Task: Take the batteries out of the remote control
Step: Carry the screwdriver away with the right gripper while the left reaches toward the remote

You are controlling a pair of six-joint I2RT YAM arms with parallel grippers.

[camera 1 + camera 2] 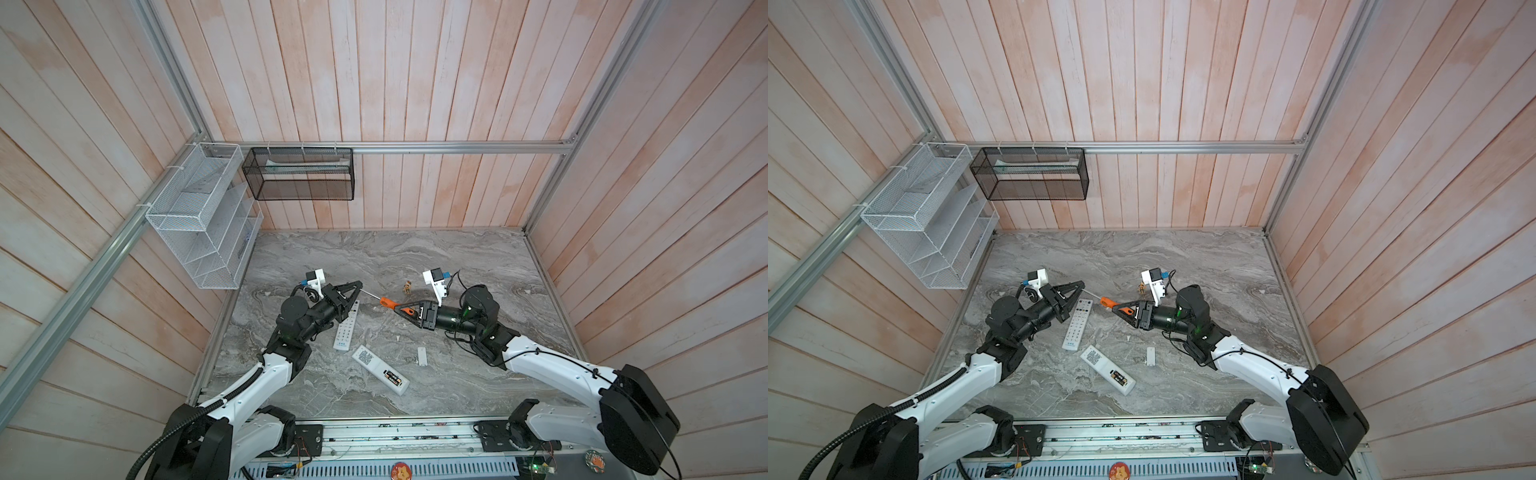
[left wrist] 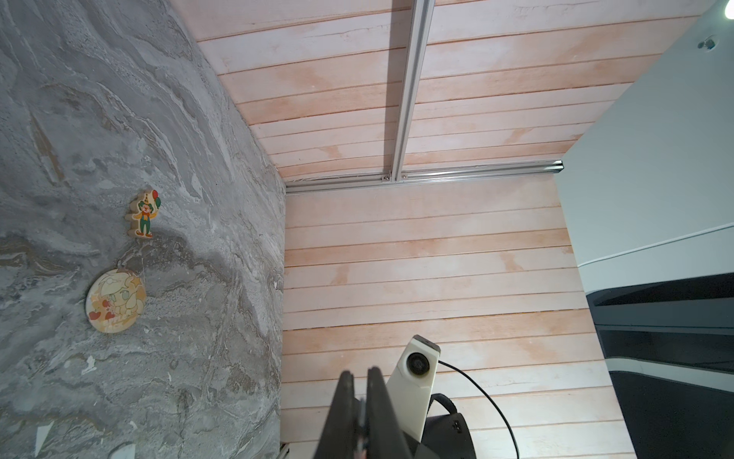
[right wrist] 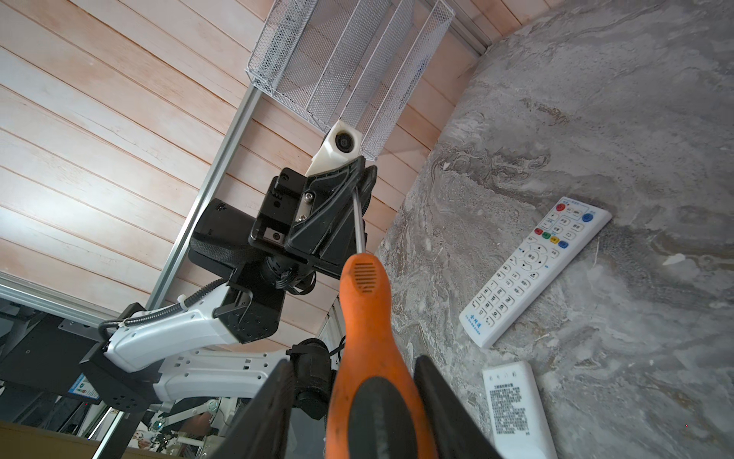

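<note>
A white remote control (image 1: 380, 370) (image 1: 1106, 369) lies back up near the table's front, its compartment uncovered. Two batteries (image 1: 392, 377) (image 1: 1118, 377) sit inside, black with gold ends. A second remote (image 1: 346, 328) (image 1: 1077, 324) (image 3: 532, 270) lies buttons up beside it. An orange-handled screwdriver (image 1: 386, 302) (image 1: 1106, 301) (image 3: 365, 302) hangs in the air between the arms. My right gripper (image 1: 397, 307) (image 3: 353, 359) is closing on its handle. My left gripper (image 1: 358, 286) (image 2: 361, 373) is shut on the tip of its metal shaft.
A small white cover plate (image 1: 422, 356) (image 1: 1150, 356) lies right of the remotes. A clown figure (image 1: 407, 286) (image 2: 143, 214) and a round badge (image 2: 115, 300) sit farther back. A white wire rack (image 1: 199, 216) and a black mesh basket (image 1: 299, 174) hang on the walls.
</note>
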